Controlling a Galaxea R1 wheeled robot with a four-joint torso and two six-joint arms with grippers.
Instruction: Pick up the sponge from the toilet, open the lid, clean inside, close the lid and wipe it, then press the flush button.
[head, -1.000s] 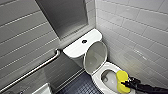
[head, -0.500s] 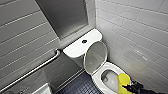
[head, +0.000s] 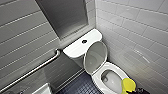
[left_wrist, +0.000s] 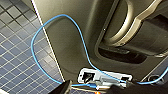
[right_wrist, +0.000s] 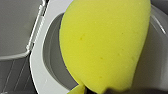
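Grey tiles cover the left wall; a steel rail slants across it, down toward the near left corner; dark blue small-tiled floor lies between that wall and the toilet. The tank sits against the back wall, with a round button in the middle of its top. Just right of the tank the lid stands raised, tilted back toward the tank, so the bowl is open. At the bowl's near right rim the yellow sponge stands on end, over the rim's edge. The right claw is closed on the sponge's narrow middle; in the right wrist view the sponge hangs above the bowl's opening and its white rim, and whether it touches the rim cannot be told. White glossy tiles make up the right wall, close beside the toilet. In the left wrist view the left claw hangs over the blue floor tiles, a thin blue cable looping beside it; it is fully open.
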